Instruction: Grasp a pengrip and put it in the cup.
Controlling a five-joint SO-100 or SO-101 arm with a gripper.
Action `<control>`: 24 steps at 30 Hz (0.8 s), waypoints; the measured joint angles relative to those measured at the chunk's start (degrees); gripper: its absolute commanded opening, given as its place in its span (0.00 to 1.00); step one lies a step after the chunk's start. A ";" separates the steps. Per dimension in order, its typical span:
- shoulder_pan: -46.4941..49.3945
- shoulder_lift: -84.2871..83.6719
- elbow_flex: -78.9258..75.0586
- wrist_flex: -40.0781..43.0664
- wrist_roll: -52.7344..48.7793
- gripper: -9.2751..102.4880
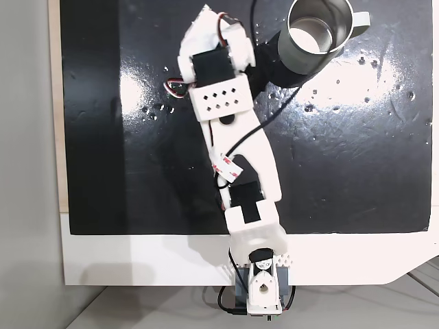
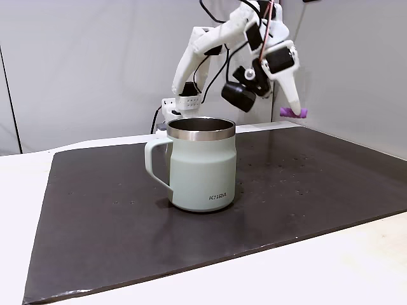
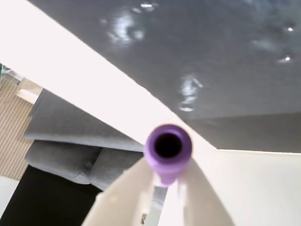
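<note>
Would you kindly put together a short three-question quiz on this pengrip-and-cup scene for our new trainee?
1. True or false: the pengrip lies on the black mat.
2. Multiple choice: in a fixed view, the cup has its handle on which side? A) left B) right C) facing the camera
3. Fill in: the gripper is shut on the ____.

Key:
1. False; it is held in the air at the gripper's tips, clear of the mat.
2. A.
3. pengrip; the wrist view shows its open end between the fingers.
</note>
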State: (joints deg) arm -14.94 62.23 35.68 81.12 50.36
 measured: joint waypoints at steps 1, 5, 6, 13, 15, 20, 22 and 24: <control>1.41 1.23 0.00 1.05 -1.32 0.08; 6.68 5.71 0.00 3.08 -8.17 0.08; 7.91 6.86 0.00 3.25 -10.28 0.08; 16.44 9.76 -4.75 3.96 -29.88 0.08; 17.84 9.84 -5.45 3.96 -33.40 0.08; 21.18 9.05 -5.45 3.96 -38.14 0.08; 22.50 7.73 -5.45 3.69 -39.38 0.08; 23.38 6.15 -5.45 2.81 -40.69 0.08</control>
State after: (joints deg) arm 8.44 68.38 30.23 83.94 9.67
